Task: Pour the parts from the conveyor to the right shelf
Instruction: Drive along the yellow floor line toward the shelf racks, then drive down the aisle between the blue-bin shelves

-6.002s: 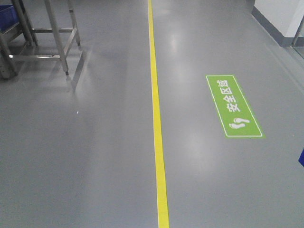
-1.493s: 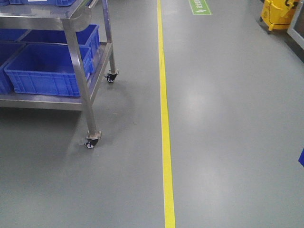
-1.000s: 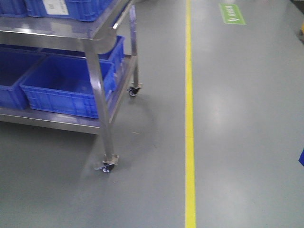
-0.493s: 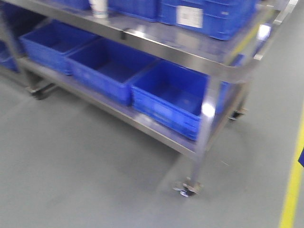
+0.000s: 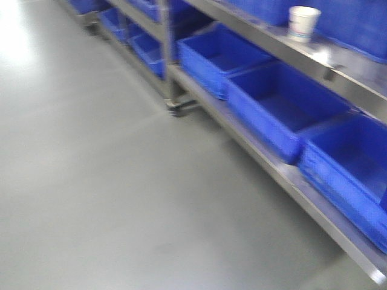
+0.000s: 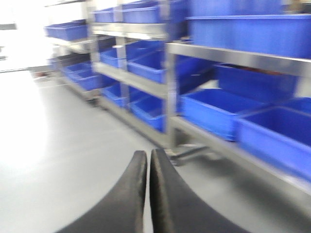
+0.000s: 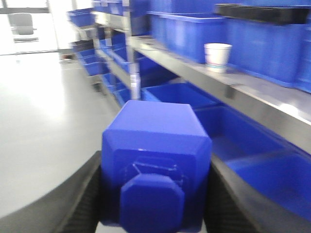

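Note:
My right gripper (image 7: pixel 155 194) is shut on a blue plastic box (image 7: pixel 154 138), with one black finger on each side of it. Whatever the box contains is hidden. A steel shelf rack (image 7: pixel 243 94) with blue bins runs along the right in the right wrist view, and it also shows in the front view (image 5: pixel 242 133) and the left wrist view (image 6: pixel 243 57). My left gripper (image 6: pixel 147 155) is shut and empty, held above the grey floor. The conveyor is out of view.
A white paper cup (image 5: pixel 302 23) stands on the middle shelf, also in the right wrist view (image 7: pixel 217 56). Open blue bins (image 5: pixel 281 103) fill the bottom shelf. A rack leg with a caster (image 5: pixel 178 106) stands on the grey floor (image 5: pixel 91 181).
The front view has swung from the floor with the yellow line to a close view along the rack. The rack now fills the right side, and the image is motion-blurred.

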Available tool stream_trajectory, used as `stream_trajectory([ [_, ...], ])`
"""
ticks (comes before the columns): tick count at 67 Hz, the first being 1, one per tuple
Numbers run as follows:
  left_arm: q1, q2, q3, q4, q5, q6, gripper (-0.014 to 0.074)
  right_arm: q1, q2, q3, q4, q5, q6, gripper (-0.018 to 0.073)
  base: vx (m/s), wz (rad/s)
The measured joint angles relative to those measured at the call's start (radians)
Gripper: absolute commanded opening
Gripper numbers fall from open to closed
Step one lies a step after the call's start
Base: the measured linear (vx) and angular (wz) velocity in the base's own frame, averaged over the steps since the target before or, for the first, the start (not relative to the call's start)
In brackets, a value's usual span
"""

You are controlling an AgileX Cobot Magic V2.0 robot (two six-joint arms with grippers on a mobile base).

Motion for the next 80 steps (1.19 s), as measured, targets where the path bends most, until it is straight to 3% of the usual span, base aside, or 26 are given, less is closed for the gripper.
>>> stream_trajectory([
  [47,0.000,0.000,0.000,0.000,0.000,0.000,-0.0006,0.000,0.000,0.000,0.000,0.000,0.000,-0.0009,0.16,0.71],
  [80,0.000,0.000,0.000,0.000,0.000,0.000,-0.0006,0.000,0.000,0.000,0.000,0.000,0.000,-0.0009,0.18,0.32],
])
